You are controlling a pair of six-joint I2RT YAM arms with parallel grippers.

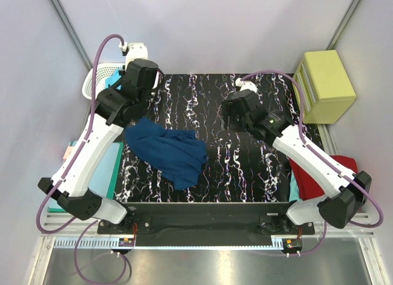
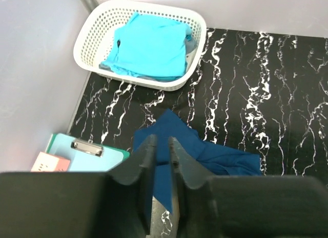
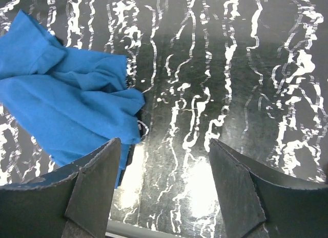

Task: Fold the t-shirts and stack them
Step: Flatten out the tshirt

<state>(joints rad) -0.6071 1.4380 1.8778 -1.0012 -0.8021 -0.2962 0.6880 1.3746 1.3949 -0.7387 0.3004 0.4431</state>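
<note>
**Navy shirt lying bunched, two claws hanging by it**

Nearest the arm bases, at 4 o'clock, a red t-shirt (image 1: 319, 177) is lying off the edge of the counter (image 1: 245, 168). Whether it is waiting or already done I cannot tell. At 8 o'clock a clipboard (image 2: 77, 156) is lying beside the counter, out of the work.

The navy t-shirt (image 1: 172, 153) is lying crumpled around 9 o'clock, not yet spread, so flattening it looks like the step in hand. The left claw (image 2: 162, 145) is hanging just over the shirt's far-left corner, its fingers a narrow slit apart. I cannot tell whether any cloth is pinched there.

The right claw (image 3: 166, 186) is hovering at 1 o'clock over bare counter, jaws spread wide and gripping nothing, likely standing clear until a second corner needs taking.

Farther off, at 11 o'clock, a basket (image 2: 92, 33) is holding a turquoise t-shirt (image 2: 148, 45), seemingly the supply. A yellow-green box (image 1: 325, 85) is sitting at 2 o'clock.
</note>
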